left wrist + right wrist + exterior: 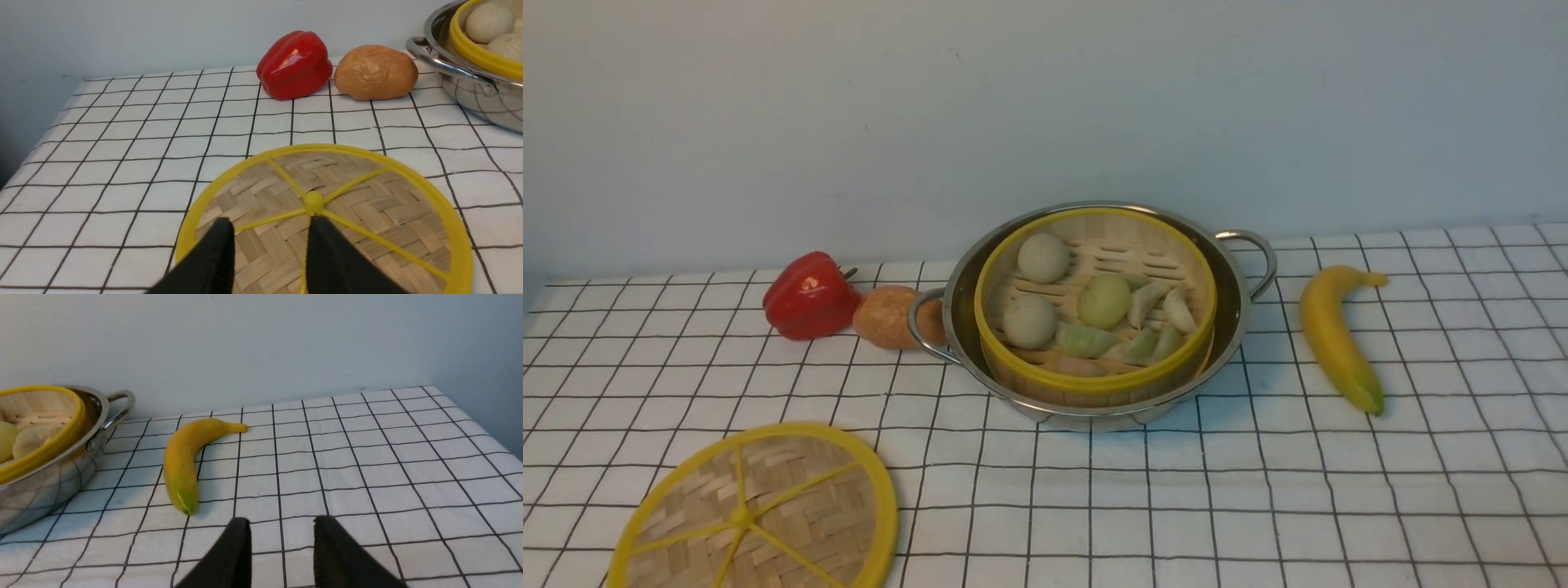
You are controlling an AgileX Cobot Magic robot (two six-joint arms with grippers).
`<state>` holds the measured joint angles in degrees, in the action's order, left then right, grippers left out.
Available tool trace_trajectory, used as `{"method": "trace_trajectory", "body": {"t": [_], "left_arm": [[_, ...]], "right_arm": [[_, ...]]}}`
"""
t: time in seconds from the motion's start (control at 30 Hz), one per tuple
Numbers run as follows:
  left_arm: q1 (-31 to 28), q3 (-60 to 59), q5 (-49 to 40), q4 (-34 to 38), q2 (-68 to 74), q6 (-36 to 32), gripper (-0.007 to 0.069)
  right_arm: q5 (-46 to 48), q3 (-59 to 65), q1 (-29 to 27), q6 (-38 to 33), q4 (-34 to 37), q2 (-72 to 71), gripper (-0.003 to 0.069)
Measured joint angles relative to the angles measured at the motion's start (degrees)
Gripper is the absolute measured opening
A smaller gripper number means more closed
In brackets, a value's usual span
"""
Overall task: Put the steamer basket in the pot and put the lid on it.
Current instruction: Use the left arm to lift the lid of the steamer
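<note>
The steamer basket (1094,306), bamboo with a yellow rim and holding buns and dumplings, sits inside the shiny steel pot (1233,327) at the table's middle back. The lid (760,510), a flat woven disc with yellow spokes, lies on the cloth at the front left. In the left wrist view my left gripper (271,224) hovers open above the lid (347,212), its black fingers just short of the centre knob (313,203), nothing between them. My right gripper (282,524) is open over bare cloth, with the pot (45,486) off to one side. Neither arm shows in the front view.
A red bell pepper (809,296) and a brown bread roll (888,317) lie left of the pot, the roll against its handle. A yellow banana (1335,335) lies right of the pot. A pale wall stands close behind the checked tablecloth (1258,490).
</note>
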<state>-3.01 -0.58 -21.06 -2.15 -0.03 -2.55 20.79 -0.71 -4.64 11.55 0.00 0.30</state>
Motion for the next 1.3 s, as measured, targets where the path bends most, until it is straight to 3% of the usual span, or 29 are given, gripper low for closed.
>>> {"method": "trace_trajectory", "body": {"t": [0.53,0.6,0.67,0.87,0.9,1.0,1.07,1.13,1.17,1.2,1.3], "left_arm": [[0.0,0.0,0.1,-0.8,0.0,-1.0,0.0243],[0.0,0.0,1.1,-3.4,0.0,-3.4,0.0243],[0.0,0.0,8.5,-4.8,0.0,-5.0,0.0243],[0.0,0.0,31.7,5.4,0.0,3.5,0.0243],[0.0,0.0,39.3,7.7,0.0,8.5,0.0243],[0.0,0.1,43.0,7.7,0.0,16.3,0.0243],[0.0,0.6,41.9,6.1,0.0,21.8,0.0243],[0.0,3.6,35.9,2.9,-0.1,32.6,0.0243],[0.0,3.6,35.2,2.6,-0.1,32.6,0.0243],[0.0,6.1,30.0,-0.5,-0.1,37.9,0.0243],[0.8,12.6,17.6,-9.5,-0.1,42.6,0.0243]], "right_arm": [[0.1,0.0,0.4,0.0,0.0,0.0,0.024],[0.1,0.0,0.4,0.0,0.0,0.0,0.024],[0.1,0.0,0.4,0.0,0.0,0.0,0.024],[0.1,0.0,0.4,0.0,0.0,0.0,0.024],[0.1,0.0,0.4,0.0,0.0,0.0,0.024],[0.1,0.1,0.4,0.0,0.0,0.0,0.024],[0.1,0.0,0.4,0.0,0.0,0.0,0.024],[0.1,0.0,0.4,0.0,0.0,0.0,0.024],[0.1,0.0,0.4,0.0,0.0,0.0,0.024],[0.1,0.0,0.4,0.0,0.0,0.0,0.024],[0.1,0.0,0.4,0.0,0.0,0.0,0.024]]}}
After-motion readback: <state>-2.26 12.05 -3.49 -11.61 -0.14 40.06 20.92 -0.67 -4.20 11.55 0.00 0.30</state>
